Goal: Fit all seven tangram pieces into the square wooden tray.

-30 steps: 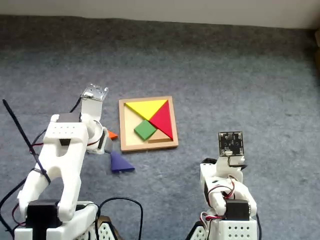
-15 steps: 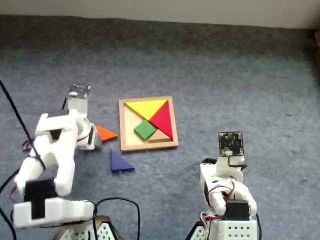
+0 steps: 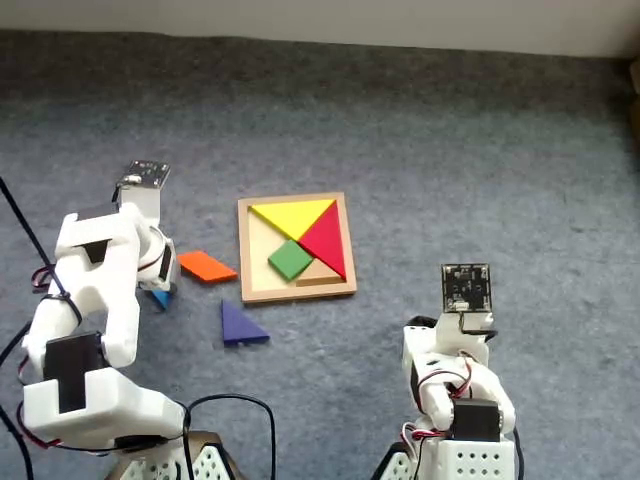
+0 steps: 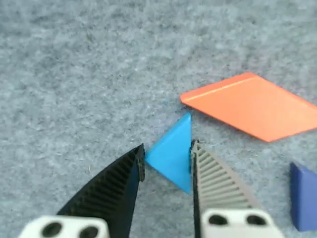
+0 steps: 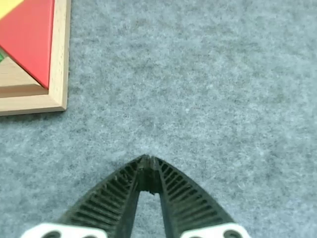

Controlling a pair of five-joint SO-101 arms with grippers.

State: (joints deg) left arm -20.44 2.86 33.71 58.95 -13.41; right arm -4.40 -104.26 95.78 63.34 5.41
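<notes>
Left arm's swung outward in the last sec, uncovering the orange parallelogram (image 3: 207,266) & the small blue triangle (image 4: 173,156). Left claw (image 4: 167,147) now sits narrowly parted astride the blue triangle, on the surface (image 3: 450,150) well left of the tray (image 3: 296,294). Tray holds 4 pcs. Right claw (image 5: 147,159) is pinched closed, parked. Prob. blue gets picked next.

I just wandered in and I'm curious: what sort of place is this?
Probably a robotics lab or hobby workbench. A small white left arm and right arm stand on a grey felt-covered table, near a wooden tray holding coloured tangram pieces.
</notes>
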